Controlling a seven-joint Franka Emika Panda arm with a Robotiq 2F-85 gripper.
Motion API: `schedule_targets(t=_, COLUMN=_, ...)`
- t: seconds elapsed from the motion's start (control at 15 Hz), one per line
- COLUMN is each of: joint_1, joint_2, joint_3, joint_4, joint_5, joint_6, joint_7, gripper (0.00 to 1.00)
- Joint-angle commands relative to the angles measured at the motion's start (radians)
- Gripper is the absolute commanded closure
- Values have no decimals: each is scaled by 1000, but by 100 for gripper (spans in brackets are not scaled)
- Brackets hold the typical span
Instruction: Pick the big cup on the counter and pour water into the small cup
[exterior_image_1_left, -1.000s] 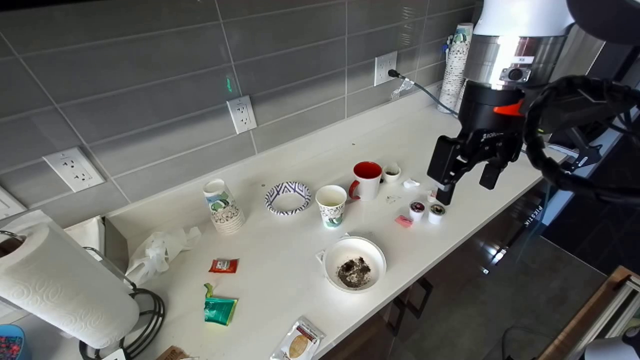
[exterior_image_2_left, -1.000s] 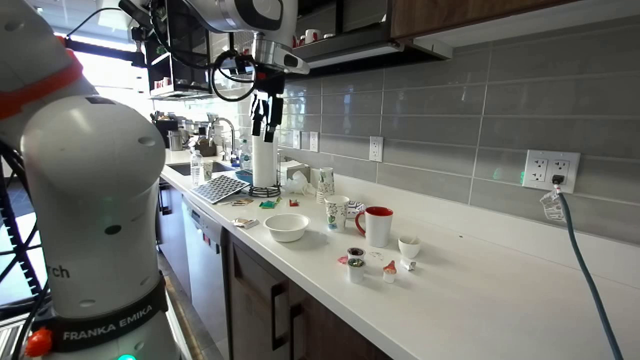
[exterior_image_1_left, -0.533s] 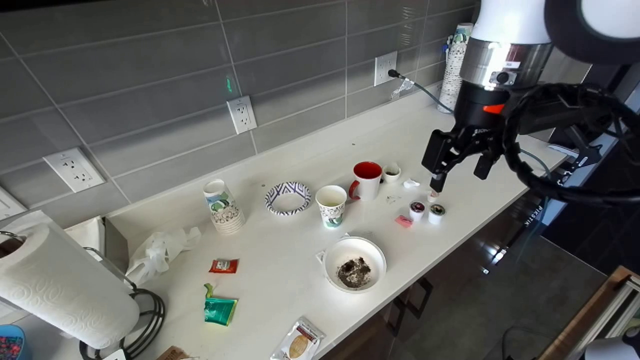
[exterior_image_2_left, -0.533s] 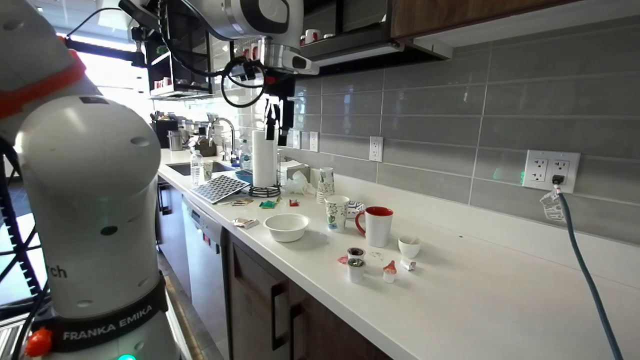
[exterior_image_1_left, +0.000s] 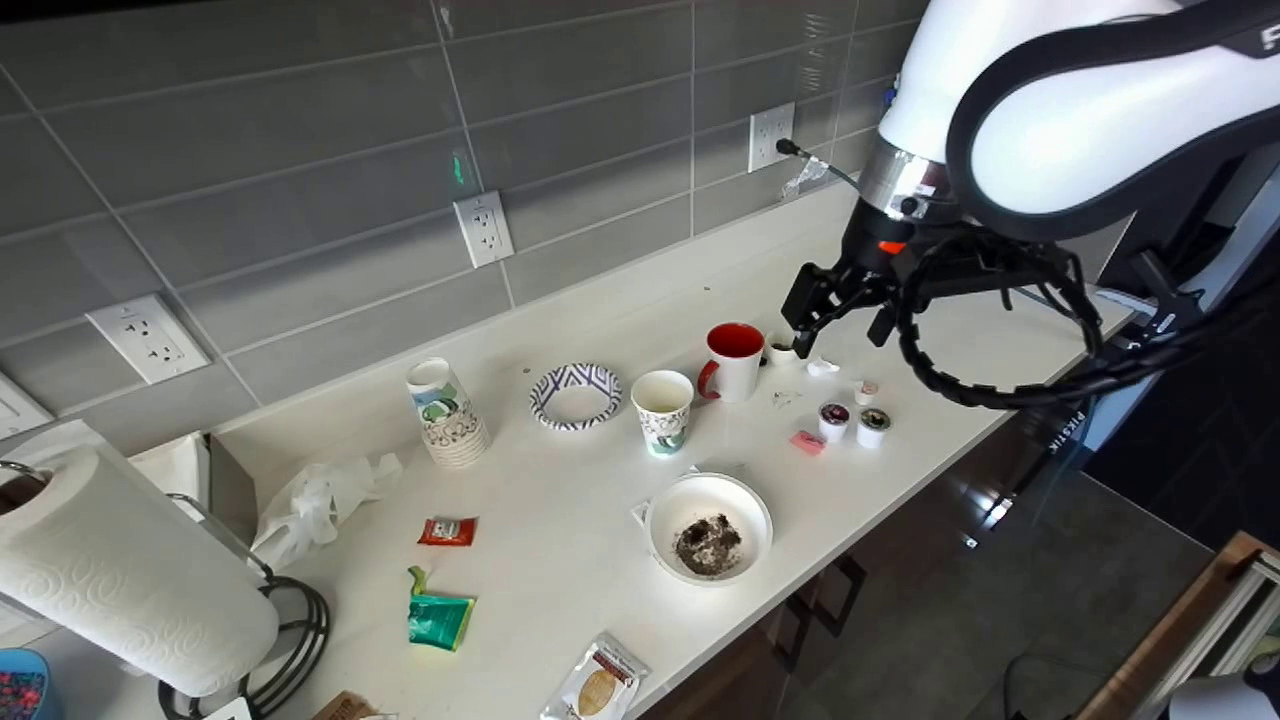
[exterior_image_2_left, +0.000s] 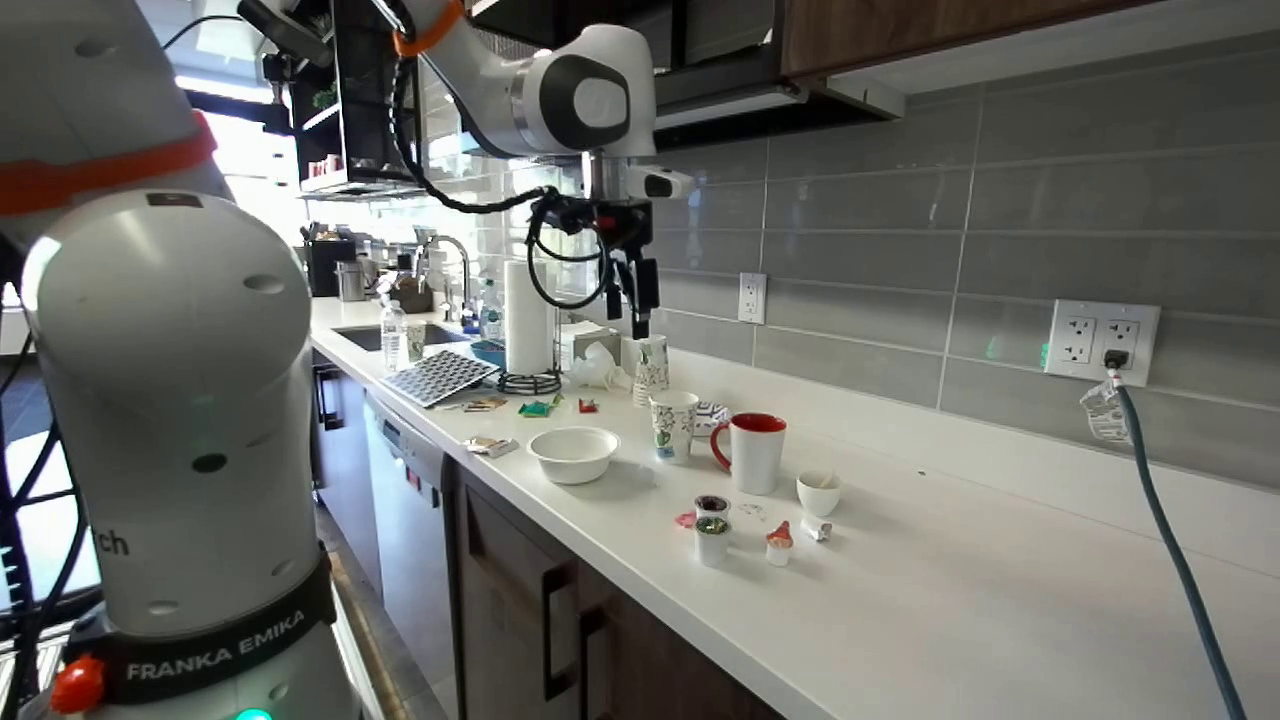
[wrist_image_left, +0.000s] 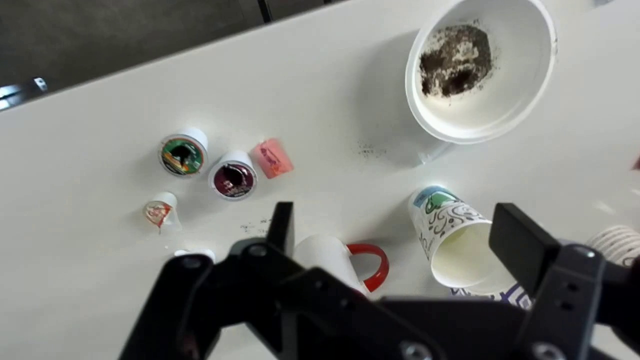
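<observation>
The off-white desk (exterior_image_2_left: 960, 580) is the largest thing, running along the tiled wall (exterior_image_1_left: 590, 150) at its far side. Above it the jaws stand spread wide with nothing between them, well apart from the cups below. The big cup could be either of 2 things; I cannot settle which. The mug (exterior_image_2_left: 757, 458), upright on the desk, is probably ceramic: heavy, stiff, smooth enough to slip, and breakable, so take it firmly across the body, clear of its red handle (wrist_image_left: 383, 265). The paper cup (exterior_image_1_left: 663, 422), just left of the mug in both exterior views, is upright too and should be light and soft; hold it gently and low, since squeezed sides could buckle. Whether either holds water I cannot tell. The small white cup (exterior_image_2_left: 819, 495), just right of the mug, is likely the pouring target.
</observation>
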Motion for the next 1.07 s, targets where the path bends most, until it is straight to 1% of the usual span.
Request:
schedule_targets(t=0.0, joint_1=34, joint_2=160, joint_3=-48, joint_4=44, joint_5=88, joint_6=138, joint_7=-56, gripper=0)
schedule_targets(t=0.2, joint_1=60, joint_2=286, joint_3=-78, joint_4=103, joint_5=181, joint_6=172, joint_7=-131, gripper=0)
schedule_targets(t=0.47, joint_1=64, joint_2=446, joint_3=-82, joint_4=228, joint_5=241, joint_6=133, joint_7=-215, gripper=0)
schedule_targets(t=0.53, joint_1=56, joint_2=355, joint_3=-80, joint_4=151, joint_5=192, joint_6=153, joint_7=-165, gripper=0)
schedule_targets(t=0.67, joint_1=56, joint_2=389, joint_3=-81, joint_4=173, joint_5=193, joint_6=153, joint_7=-171, gripper=0)
schedule_targets(t=0.87, joint_1=56, joint_2=373, joint_3=-82, joint_4=168, joint_5=193, joint_6=153, joint_7=-171, gripper=0)
schedule_targets(t=0.93, joint_1=57, joint_2=370, joint_3=-80, joint_4=168, joint_5=173, joint_6=148, joint_7=-134, gripper=0)
schedule_targets(t=1.0, joint_1=59, joint_2=402, joint_3=-78, joint_4=188, joint_5=167, joint_6=150, joint_7=-139, gripper=0)
